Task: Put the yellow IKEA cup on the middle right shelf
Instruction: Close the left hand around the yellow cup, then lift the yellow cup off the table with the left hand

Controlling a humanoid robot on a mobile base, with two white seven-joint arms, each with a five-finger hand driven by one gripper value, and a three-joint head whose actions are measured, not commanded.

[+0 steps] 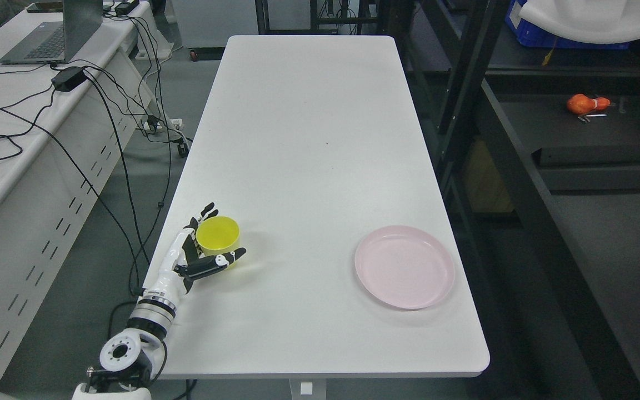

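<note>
Your left hand (200, 253) reaches in from the near left corner of the white table (309, 139), and its fingers are open around the yellow cup (218, 233), the thumb (225, 260) crossing the near side of the cup and the other fingertips showing at its far left side, but you do not have the cup in a grasp yet. The cup stands upright on the table close to the left edge, in the near part of the surface, and you can look straight down into it: its inside shows only yellow, with nothing in it that you can make out. To the right, well apart from the cup and near the table's right edge, lies a pink plate (404, 266), flat on the table, its dish bare. Beyond the table's right edge stands a dark shelf unit (520, 183); on one of its levels, far to the right, you see a small orange object (584, 104) lying on the dark board, too small to tell what it is. Higher up at the far right sits a blue crate (531, 33), partly covered by something white, so you cannot see what it holds. On the left of the scene a white desk (14, 150) carries a laptop (59, 33) and loose black cables (114, 111).
</note>
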